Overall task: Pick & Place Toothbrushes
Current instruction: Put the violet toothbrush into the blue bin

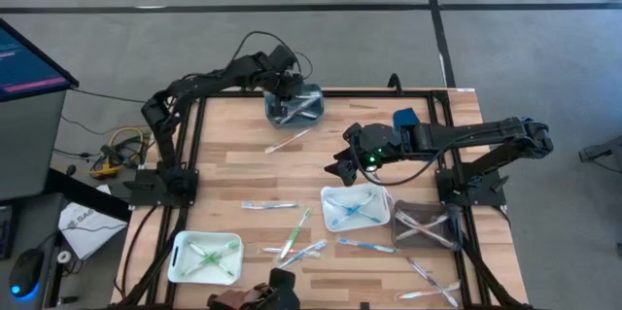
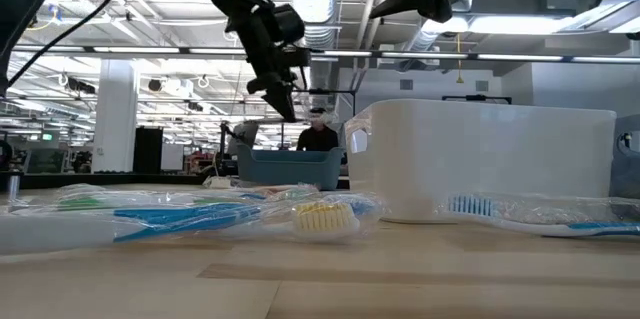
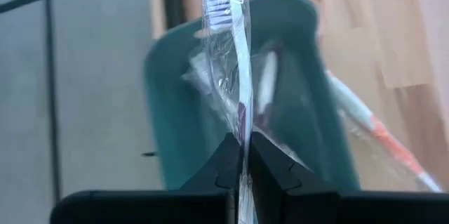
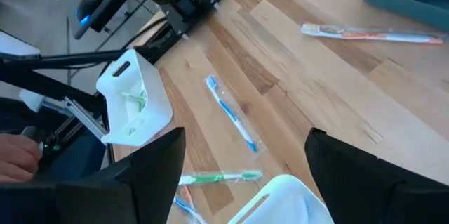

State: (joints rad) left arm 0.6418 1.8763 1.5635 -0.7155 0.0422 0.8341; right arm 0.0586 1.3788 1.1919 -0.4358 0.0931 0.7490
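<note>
So the left gripper (image 3: 243, 155) is up at the far edge of the table, hanging right over the teal bin (image 1: 294, 106), and its fingers are pinched tight on a wrapped toothbrush (image 3: 231, 55) with a pale handle. In the left wrist view the brush sticks straight out past the fingertips with the bristle head at the far end, above the bin's opening. There are already a few wrapped brushes lying in that bin, though through the plastic it's hard to make out how many.

The right gripper (image 4: 242, 157) is hovering above the middle of the table with its fingers spread wide and nothing between them. Under it the right wrist view shows a blue toothbrush (image 4: 231, 114) lying loose on the wood, a green toothbrush (image 4: 219, 177) closer in, and an orange-handled toothbrush (image 4: 372, 34) lying on the wood just beside the teal bin.

The rest of the brushes are scattered over the near half of the table. The white tray (image 1: 356, 208) just below the right gripper has blue ones crossed in it, the near-left tray (image 1: 205, 257) has green ones, and a clear tray (image 1: 425, 227) sits beside the white one on the right. More loose ones lie between and in front of the trays.
</note>
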